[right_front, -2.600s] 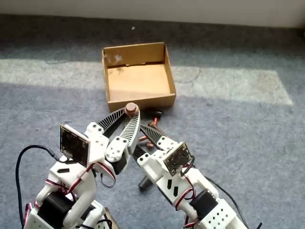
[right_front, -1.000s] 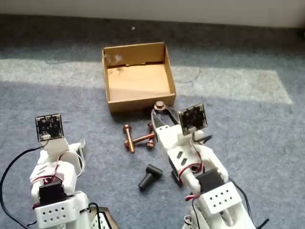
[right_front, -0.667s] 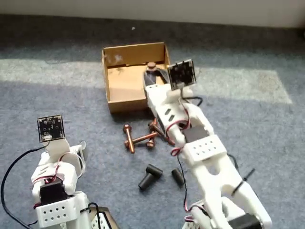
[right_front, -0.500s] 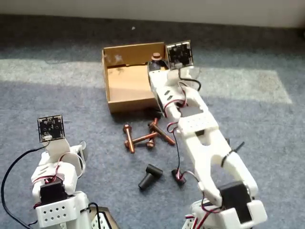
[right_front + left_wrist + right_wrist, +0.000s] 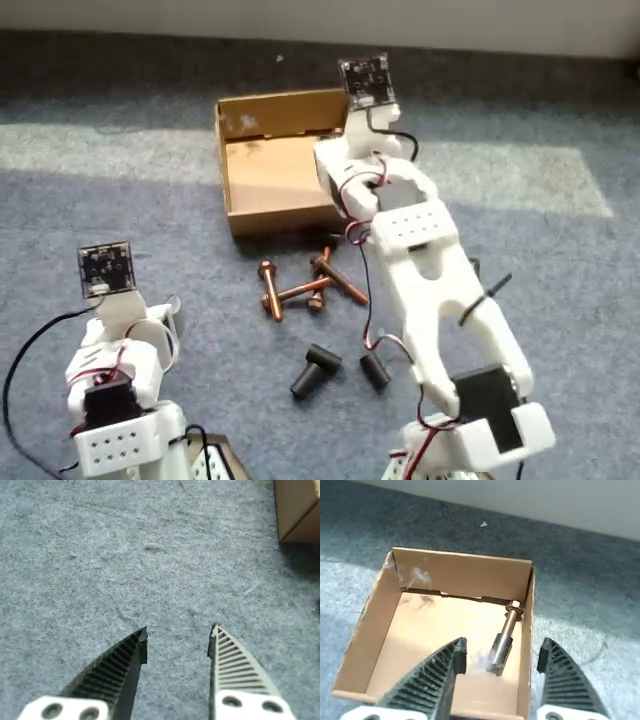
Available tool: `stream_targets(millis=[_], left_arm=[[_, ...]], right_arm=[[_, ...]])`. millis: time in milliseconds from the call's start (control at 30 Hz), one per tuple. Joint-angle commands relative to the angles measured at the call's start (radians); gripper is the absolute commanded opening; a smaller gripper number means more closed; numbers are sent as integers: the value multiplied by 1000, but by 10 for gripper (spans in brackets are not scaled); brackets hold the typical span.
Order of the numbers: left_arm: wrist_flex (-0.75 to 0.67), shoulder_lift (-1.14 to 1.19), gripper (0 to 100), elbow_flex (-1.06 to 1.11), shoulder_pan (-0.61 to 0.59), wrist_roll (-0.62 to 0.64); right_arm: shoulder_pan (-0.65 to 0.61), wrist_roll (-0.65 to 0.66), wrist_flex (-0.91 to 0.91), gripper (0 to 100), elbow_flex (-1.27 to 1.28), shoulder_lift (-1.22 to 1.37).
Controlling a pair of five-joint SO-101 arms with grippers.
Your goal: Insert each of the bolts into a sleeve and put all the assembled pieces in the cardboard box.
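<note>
Bolt-in-sleeve piece [image 5: 505,632] in cardboard box [image 5: 460,560], against side wall, below gap between right gripper [image 5: 503,641] jaws. Loose bolts [image 5: 300,285], sleeves [image 5: 315,368] behind those jaws. Left gripper [image 5: 177,629] jaws over carpet [image 5: 150,555].

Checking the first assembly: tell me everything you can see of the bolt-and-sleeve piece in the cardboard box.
The assembled piece is a copper-coloured bolt with a flanged head, its shaft pushed into a dark cylindrical sleeve. It appears to lie on the floor of the cardboard box, close along one side wall, head towards a corner. The open right gripper hangs above, not touching.
</note>
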Motion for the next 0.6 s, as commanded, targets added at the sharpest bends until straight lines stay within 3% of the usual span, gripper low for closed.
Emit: stream_targets(millis=[0,267,367,567], left_arm=[[-2,-8,217,-2,-12,-11],[-2,-8,217,1,-12,-11],[-2,-8,217,1,-12,-12],[-2,-8,217,2,-12,-12]], right_arm=[[7,-2,213,217,-51,-163],[-35,0,731,217,-47,-222],[-65,64,905,217,-45,-220],[-114,167,1081,217,105,-229]])
